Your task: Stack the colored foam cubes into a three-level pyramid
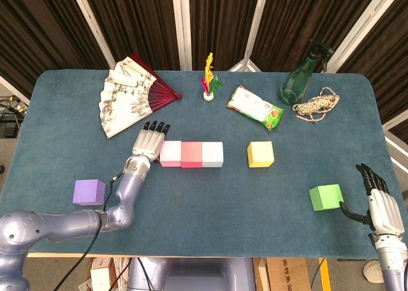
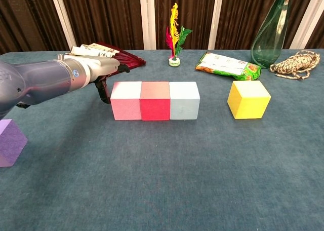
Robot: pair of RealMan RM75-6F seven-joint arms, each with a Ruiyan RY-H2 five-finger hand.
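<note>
- The bottom level looks laid: pink cube (image 1: 170,154), red cube (image 1: 191,154) and pale blue cube (image 1: 212,154) sit side by side, touching, in one row on the table (image 1: 210,205).
- Nothing rests on that row yet, so two upper levels remain, by this judgement.
- Counting cubes gives six: three in the row, three loose.
- Taking the red cube as landmark: the yellow cube (image 1: 260,154) lies to its right, past the pale blue one; the green cube (image 1: 326,196) further right and nearer the robot; the purple cube (image 1: 88,192) left and nearer.
- The left hand (image 1: 148,143) rests flat against the pink cube's outer side, fingers extended, grasping nothing.
- The right hand (image 1: 377,200) sits beside the green cube, fingers spread, empty.
- One fan (image 1: 131,93) lies behind the row.
</note>
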